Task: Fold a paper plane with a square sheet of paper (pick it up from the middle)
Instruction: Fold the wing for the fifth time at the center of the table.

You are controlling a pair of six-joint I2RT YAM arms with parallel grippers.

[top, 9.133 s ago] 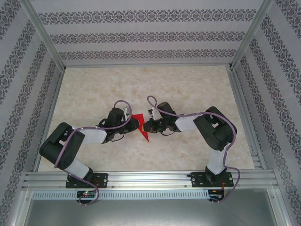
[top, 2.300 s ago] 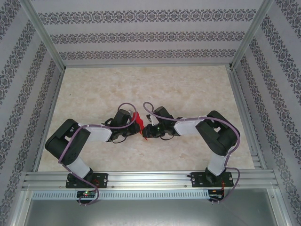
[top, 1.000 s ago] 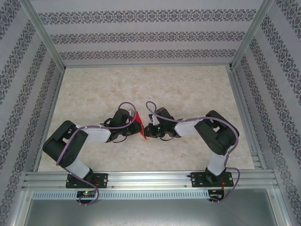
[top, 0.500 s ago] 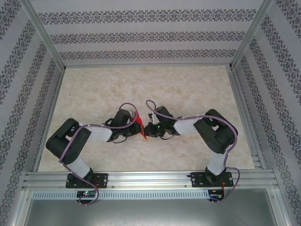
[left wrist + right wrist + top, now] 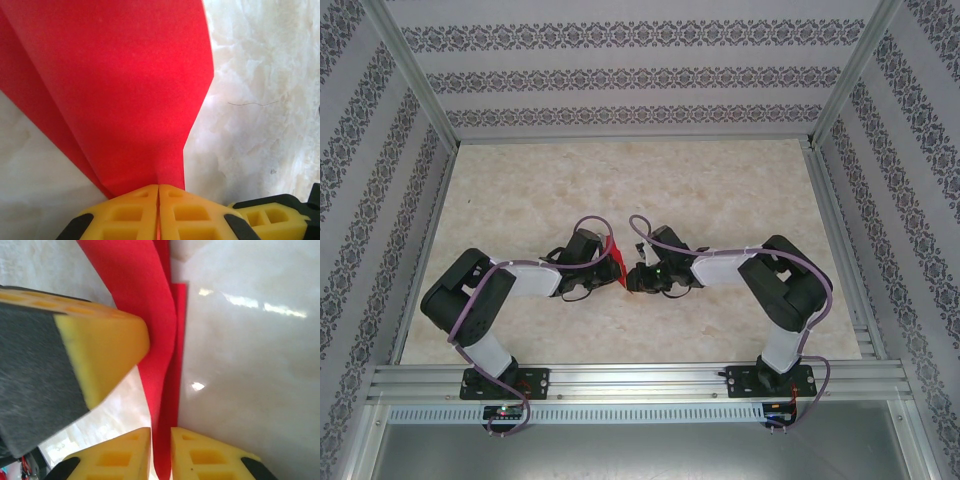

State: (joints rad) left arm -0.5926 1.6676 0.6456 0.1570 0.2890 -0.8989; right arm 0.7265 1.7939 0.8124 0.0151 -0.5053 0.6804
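Red paper (image 5: 125, 75) takes up most of my left wrist camera. It is a plain, unmarked sheet fanning up and away from the left tool (image 5: 158, 189). That tool's two yellow fingers are pressed flat together with the paper's narrow end pinched in the seam. The sheet's far edge runs off the top of that picture, so I cannot see its whole outline.

From above, the paper (image 5: 616, 256) is only a small red sliver at the middle of the pale marbled worktop (image 5: 720, 190). It sits between the left tool (image 5: 611, 262) and the right tool (image 5: 633, 277), which meet nose to nose and hide most of it.

On the right wrist camera, the right tool (image 5: 161, 432) has its yellow fingers standing a narrow slit apart. A folded strip of the paper (image 5: 160, 365) runs down through that slit, but I cannot tell whether the fingers actually press on it. A yellow and dark grey finger (image 5: 100, 355) of the left tool lies against the strip from the left.

Bands of dark ornament cross the enclosure walls (image 5: 640, 75). A small board sits by the left arm's base, too small to read.
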